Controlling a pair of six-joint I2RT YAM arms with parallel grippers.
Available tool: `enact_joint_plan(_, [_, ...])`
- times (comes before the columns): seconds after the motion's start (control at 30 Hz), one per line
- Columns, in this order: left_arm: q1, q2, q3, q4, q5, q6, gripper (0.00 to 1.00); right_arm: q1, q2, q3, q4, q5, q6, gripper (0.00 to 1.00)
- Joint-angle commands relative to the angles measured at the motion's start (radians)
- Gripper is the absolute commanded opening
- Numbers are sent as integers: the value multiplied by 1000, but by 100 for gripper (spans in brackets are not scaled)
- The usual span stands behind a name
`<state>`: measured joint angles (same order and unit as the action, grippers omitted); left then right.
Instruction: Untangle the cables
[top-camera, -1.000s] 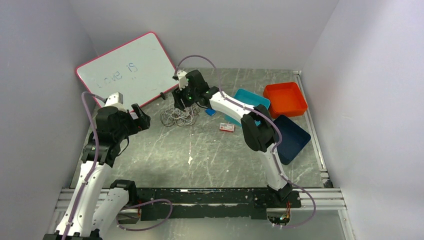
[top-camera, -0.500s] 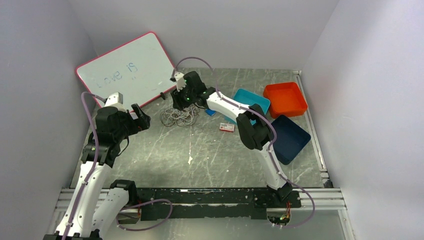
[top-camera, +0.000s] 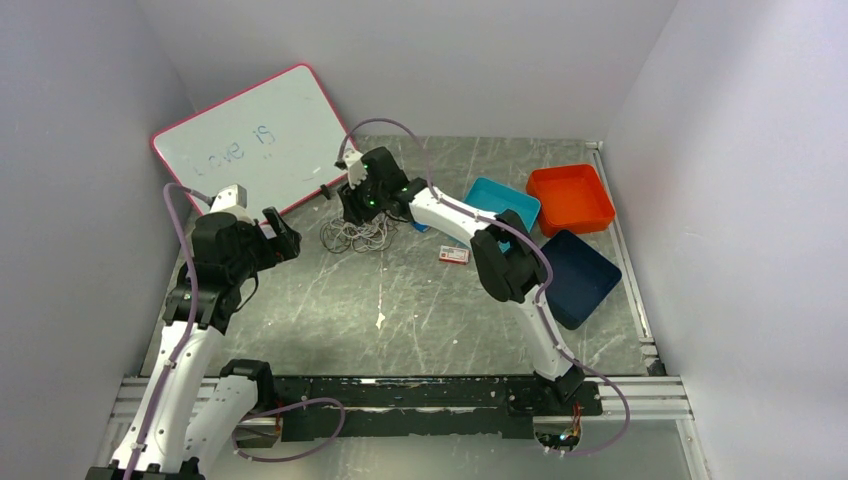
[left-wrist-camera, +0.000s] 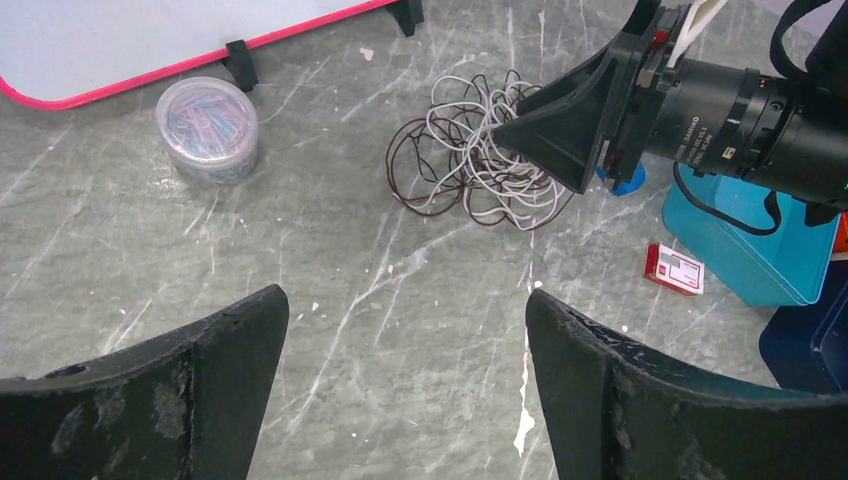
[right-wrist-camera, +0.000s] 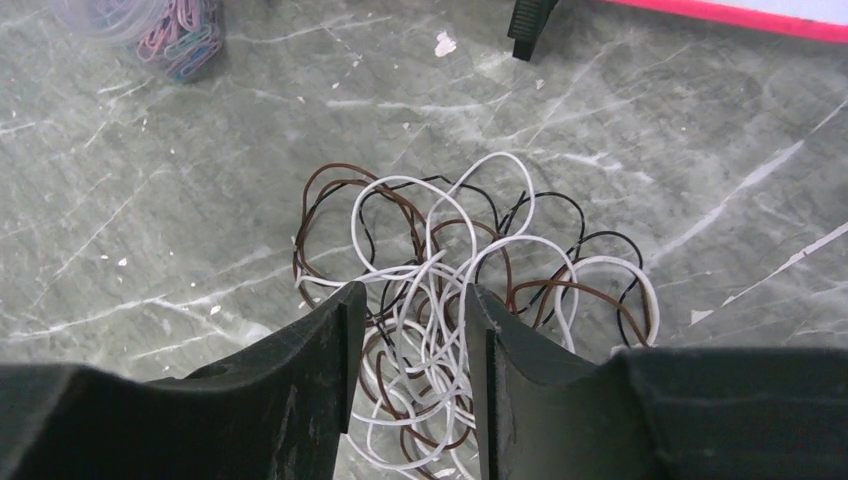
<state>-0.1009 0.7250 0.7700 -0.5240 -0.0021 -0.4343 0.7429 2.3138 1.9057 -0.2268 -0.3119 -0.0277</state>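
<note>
Cables (right-wrist-camera: 450, 280): white, brown, black strands in loose tangle on worktop (top-camera: 420, 300), toward far edge, left of middle, near foot of whiteboard (top-camera: 250, 135). Right claw (right-wrist-camera: 408, 300) low over tangle, jaws narrow but apart, few white strands in gap. Left claw (left-wrist-camera: 405, 310) wide, holding nothing, above worktop nearer left edge. Tub of paper clips (left-wrist-camera: 207, 125) by whiteboard, apart from tangle.

Bright, even diffuse light, soft faint shadows, sharp focus throughout
</note>
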Motion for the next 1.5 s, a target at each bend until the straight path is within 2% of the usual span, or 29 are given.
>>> enact_joint_plan(0.0, [-2, 2, -8, 22, 0, -7, 92, 13, -28, -2, -40, 40, -10, 43])
enact_joint_plan(0.13, [-2, 1, -9, 21, -4, -8, 92, 16, -32, -2, -38, 66, -6, 31])
enact_joint_plan(0.27, [-2, 0, -7, 19, -7, -9, 92, 15, -53, -12, -17, 68, 3, 15])
enact_joint_plan(0.47, [-2, -18, -10, 35, 17, -5, 92, 18, -125, -44, 17, 66, 23, 1])
enact_joint_plan(0.83, [-2, -42, -4, 72, -10, -36, 97, 19, -342, -206, 90, 116, 113, 0])
enact_joint_plan(1.03, [-1, -15, 40, 79, 155, 28, 99, 20, -444, -274, 86, 168, 192, 0])
enact_joint_plan(1.2, [-2, -17, 12, 166, 256, 31, 99, 18, -545, -344, 104, 162, 213, 0])
enact_joint_plan(1.47, [-2, -76, -71, 414, 414, 57, 99, 24, -600, -273, -99, 72, 283, 0])
